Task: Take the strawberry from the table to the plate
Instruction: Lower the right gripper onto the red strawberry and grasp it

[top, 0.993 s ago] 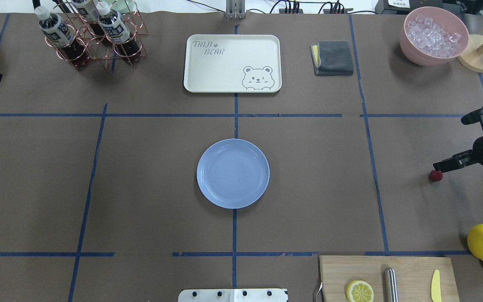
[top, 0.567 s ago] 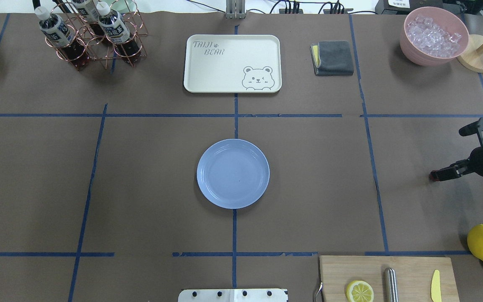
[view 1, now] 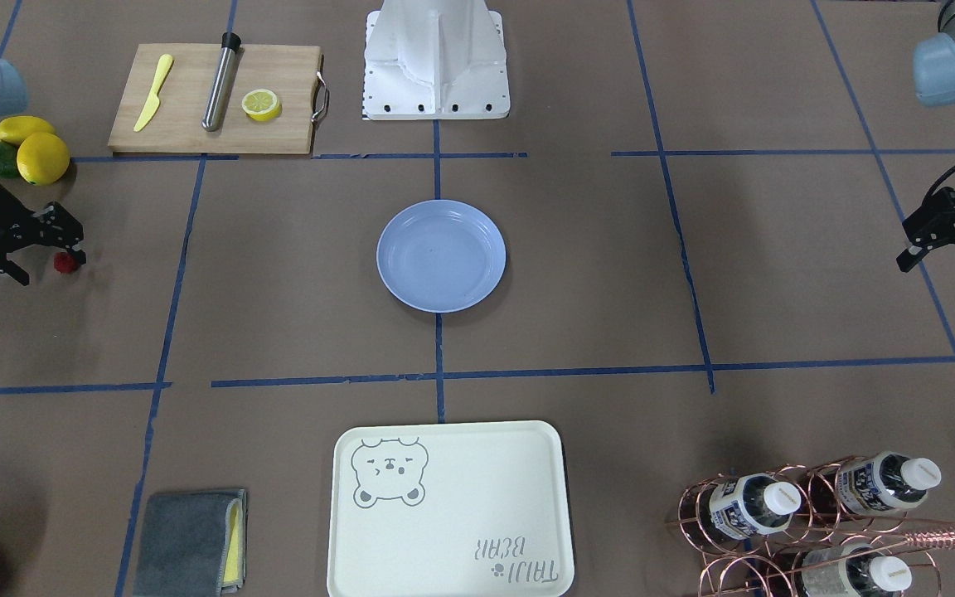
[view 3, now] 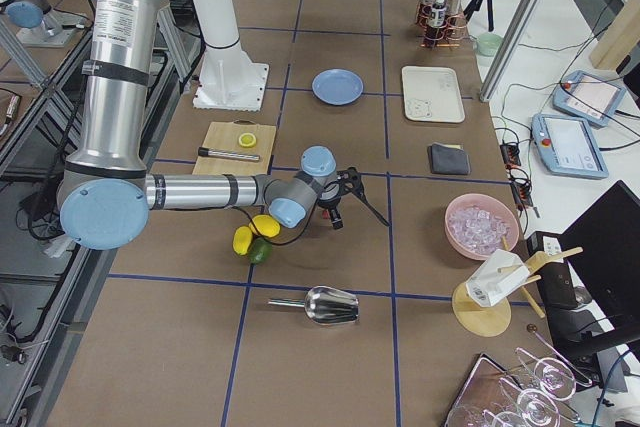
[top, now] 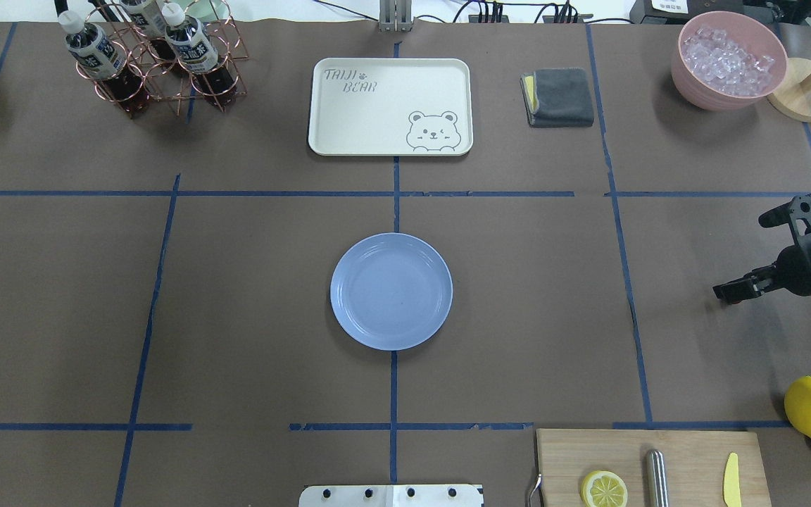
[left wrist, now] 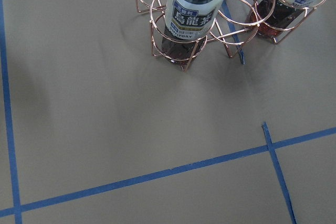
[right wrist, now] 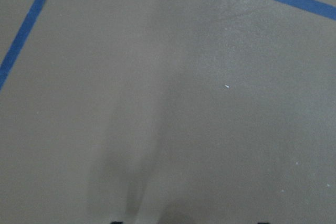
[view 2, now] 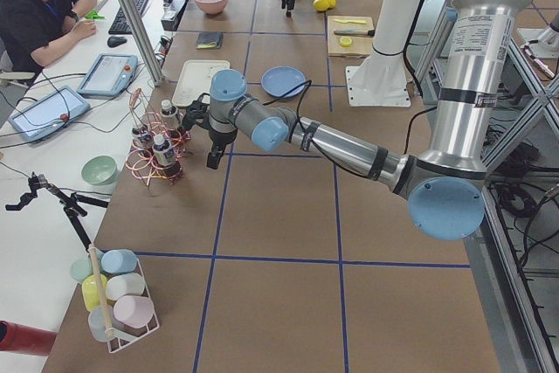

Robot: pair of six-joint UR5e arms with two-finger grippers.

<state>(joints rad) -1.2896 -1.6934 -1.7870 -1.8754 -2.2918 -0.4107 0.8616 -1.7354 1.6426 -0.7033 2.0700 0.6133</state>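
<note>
Exterior front-facing: one strawberry (view 1: pixel 65 263) on the table (view 1: pixel 278 332) beside the splayed right gripper (view 1: pixel 51 266); one plate (view 1: pixel 441 256); left gripper (view 1: pixel 940 274) likewise splayed.

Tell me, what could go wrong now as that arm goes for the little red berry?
1. The tiny dark red strawberry sits close to one of the right arm's open fingers, not centred; closing might knock it rolling away.
2. The round pale blue plastic plate lies well across the brown-paper table; a poor grip on so small a berry could drop it midway.
</note>
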